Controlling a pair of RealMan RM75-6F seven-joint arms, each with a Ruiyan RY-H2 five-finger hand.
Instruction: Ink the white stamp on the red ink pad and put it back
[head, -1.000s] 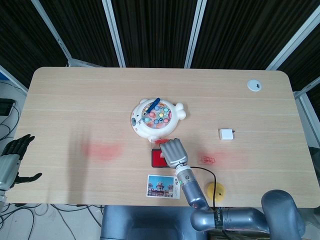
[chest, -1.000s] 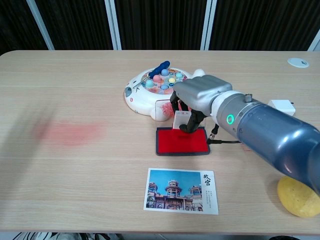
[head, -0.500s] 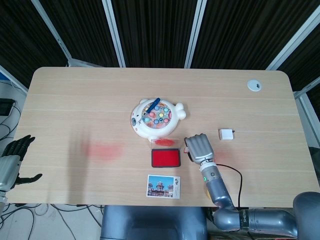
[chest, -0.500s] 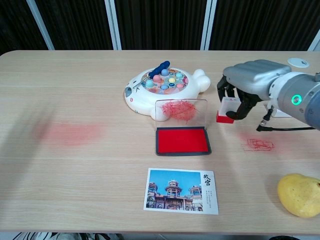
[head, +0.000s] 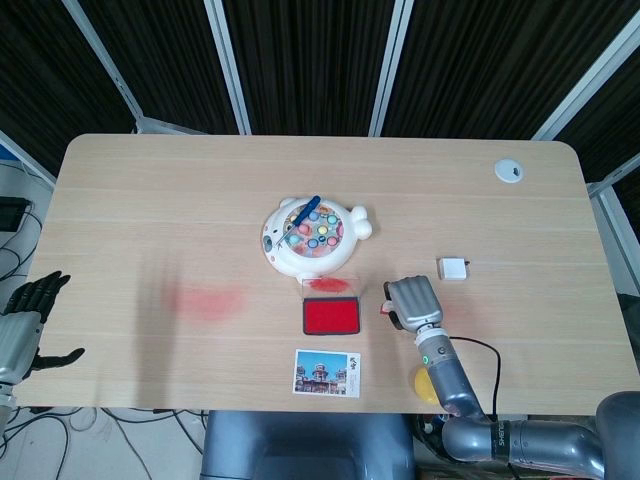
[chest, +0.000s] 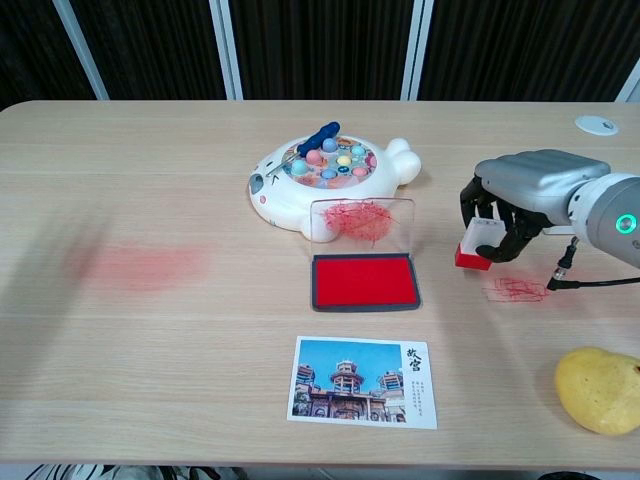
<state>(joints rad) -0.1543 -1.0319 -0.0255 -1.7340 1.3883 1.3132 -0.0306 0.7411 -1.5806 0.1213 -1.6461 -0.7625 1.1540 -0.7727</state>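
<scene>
Stamp: the white stamp (chest: 483, 243), red base down, held just above the desk (chest: 200, 340) beside a red scribble (chest: 516, 290).
Right hand: the right hand (chest: 528, 190) pinches the stamp — right of the ink pad (chest: 364, 281), apart from it.
Left hand: the left hand (head: 25, 310) hangs off the desk's left edge, fingers spread.
Open room: bare wood around a red smear (chest: 135, 265) — far left.

head view: high above the near edge, looking almost straight down, far enough to take in the whole table (head: 120, 200) plus the dark slatted wall behind; chest view: low at the near edge, facing forward across the tabletop, much closer; both share the red ink pad (head: 331, 317) (chest: 364, 281), fishing toy (head: 312, 236) (chest: 325, 179), postcard (head: 327, 372) (chest: 364, 381).
</scene>
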